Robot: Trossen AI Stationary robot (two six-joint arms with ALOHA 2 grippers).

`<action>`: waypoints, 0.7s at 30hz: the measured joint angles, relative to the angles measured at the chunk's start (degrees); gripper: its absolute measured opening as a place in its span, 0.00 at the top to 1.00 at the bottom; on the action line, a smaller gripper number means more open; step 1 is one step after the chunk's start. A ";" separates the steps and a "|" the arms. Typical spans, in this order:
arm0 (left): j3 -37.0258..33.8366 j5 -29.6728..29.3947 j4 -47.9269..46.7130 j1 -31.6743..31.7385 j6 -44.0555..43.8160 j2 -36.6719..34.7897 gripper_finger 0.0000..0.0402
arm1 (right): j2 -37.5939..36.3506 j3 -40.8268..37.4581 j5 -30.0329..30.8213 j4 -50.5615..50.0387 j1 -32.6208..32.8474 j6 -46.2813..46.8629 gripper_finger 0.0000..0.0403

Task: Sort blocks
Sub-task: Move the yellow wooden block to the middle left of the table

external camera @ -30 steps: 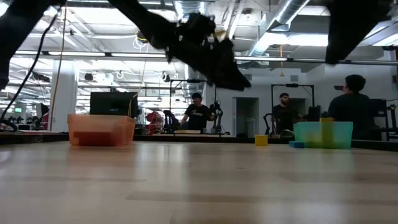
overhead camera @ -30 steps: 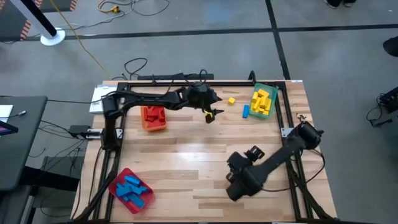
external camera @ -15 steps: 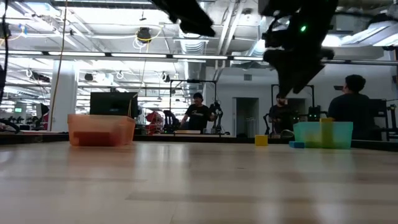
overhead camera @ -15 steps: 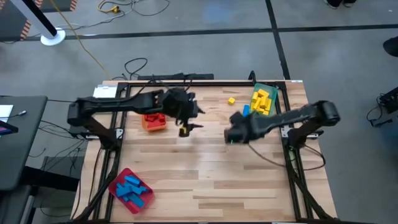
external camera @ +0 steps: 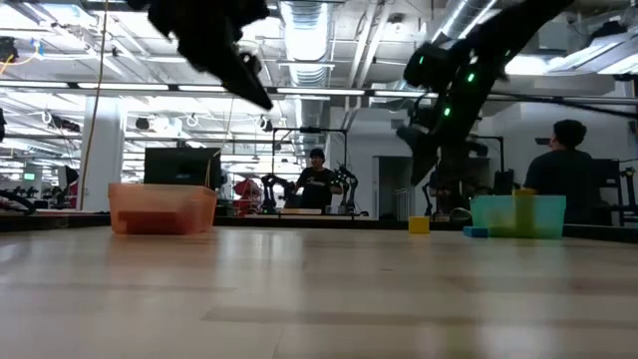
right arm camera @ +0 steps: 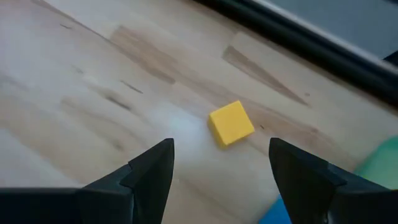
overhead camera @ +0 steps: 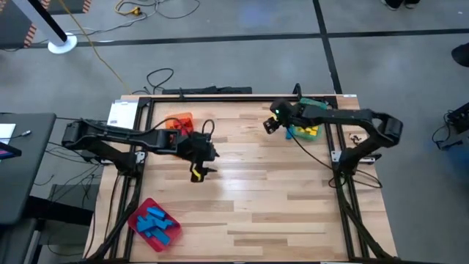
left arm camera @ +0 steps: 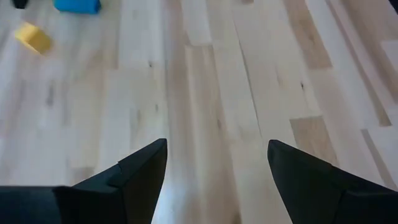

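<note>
The table (overhead camera: 242, 213) is pale wood planks inside a dark frame (overhead camera: 220, 97), standing on a grey concrete floor (overhead camera: 242, 44) crossed by dark seams. Cables (overhead camera: 157, 75) trail over the floor beyond the table, one yellow (overhead camera: 99, 55). A white round base (overhead camera: 62, 45) stands at the far left, and a dark desk (overhead camera: 26, 169) sits beside the table. In the low view the room is a wide workshop with ceiling strip lights (external camera: 299, 30), exposed ducts (external camera: 469, 15), a white pillar (external camera: 103, 150), a monitor (external camera: 181, 166) and people (external camera: 563, 170) at benches

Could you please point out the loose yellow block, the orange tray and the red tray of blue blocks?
small yellow cube block (right arm camera: 231, 123), right wrist view, top face.
orange plastic tray (external camera: 161, 206), low view, front wall.
red tray of blue blocks (overhead camera: 139, 215), high view, left rim.
</note>
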 joint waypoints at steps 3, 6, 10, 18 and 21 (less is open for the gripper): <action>-3.23 -0.02 1.46 -1.25 -1.51 -0.38 0.32 | 4.83 1.06 -3.82 1.48 -3.93 -0.91 0.32; -4.14 -0.09 2.24 -2.24 -2.59 -0.47 0.32 | 9.85 2.72 -5.82 1.02 -6.70 -2.36 0.32; -4.43 -0.11 1.79 -3.64 -3.01 -0.45 0.32 | 14.97 5.56 -6.92 1.21 -8.31 -3.69 0.32; -4.43 -0.01 1.22 -5.30 -2.84 -0.47 0.32 | 20.15 10.20 -34.20 1.79 -8.63 -6.75 0.32; -4.43 0.00 0.45 -5.34 -2.82 -0.47 0.32 | 19.62 10.45 -50.51 1.41 -6.92 -7.51 0.32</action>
